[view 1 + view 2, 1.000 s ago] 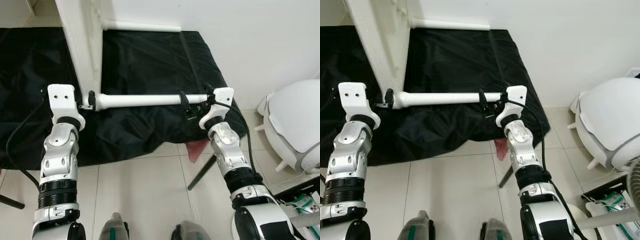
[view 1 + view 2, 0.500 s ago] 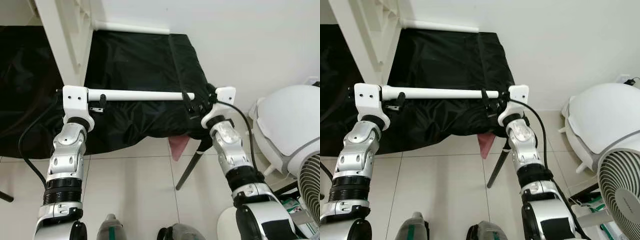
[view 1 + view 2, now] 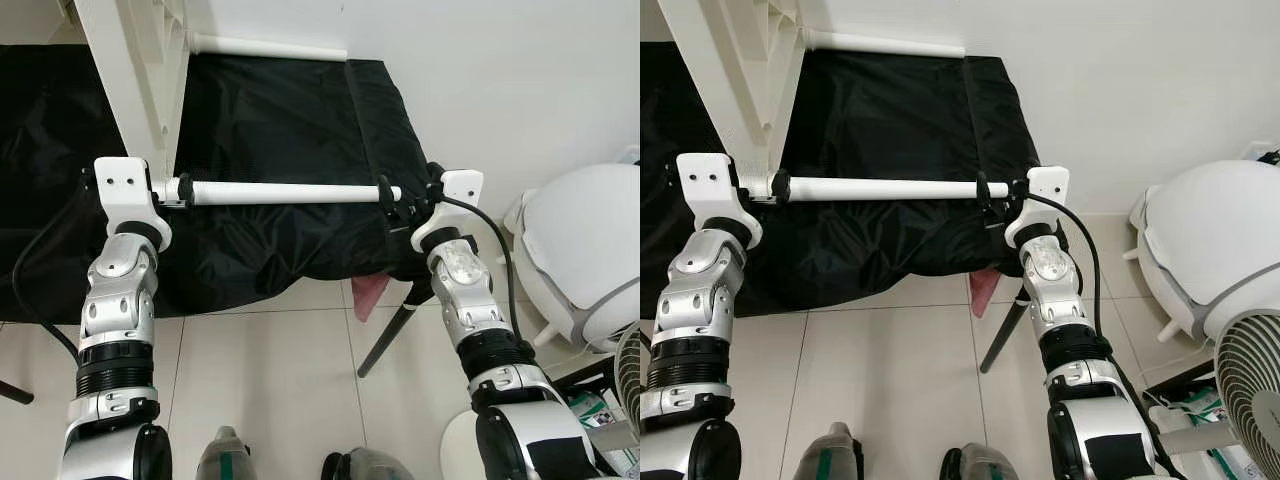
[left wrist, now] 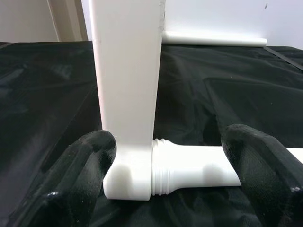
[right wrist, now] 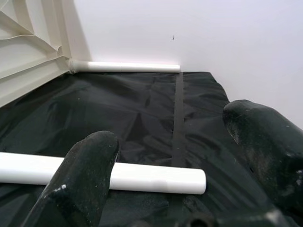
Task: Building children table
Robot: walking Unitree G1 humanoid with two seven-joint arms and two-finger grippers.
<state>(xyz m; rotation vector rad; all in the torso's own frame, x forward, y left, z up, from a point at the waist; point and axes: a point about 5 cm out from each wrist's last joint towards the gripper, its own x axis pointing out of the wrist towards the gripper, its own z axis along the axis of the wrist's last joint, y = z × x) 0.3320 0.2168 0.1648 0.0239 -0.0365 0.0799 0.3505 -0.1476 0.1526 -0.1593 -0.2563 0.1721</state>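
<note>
My left gripper [image 4: 165,179] is spread around the threaded end of the white table leg [image 3: 290,192], where it meets the upended white tabletop's [image 4: 127,94] corner socket. The leg runs level above the black cloth [image 3: 290,110]. My right gripper [image 5: 184,161] is spread around its free end.

The table leg [image 3: 290,192] is plain white, as is the ribbed table frame [image 3: 130,70] it meets and a second leg [image 3: 270,47] by the white wall [image 3: 500,80]. Under them lies a glossy black sheet [image 3: 290,120] with a matte black strip. Both arms are silver with white wrist blocks; the left claw [image 4: 170,184] and right claw [image 5: 184,156] have black fingers. The floor tiles [image 3: 270,380] are pale cream, and a pink scrap [image 3: 368,296] peeks out.
</note>
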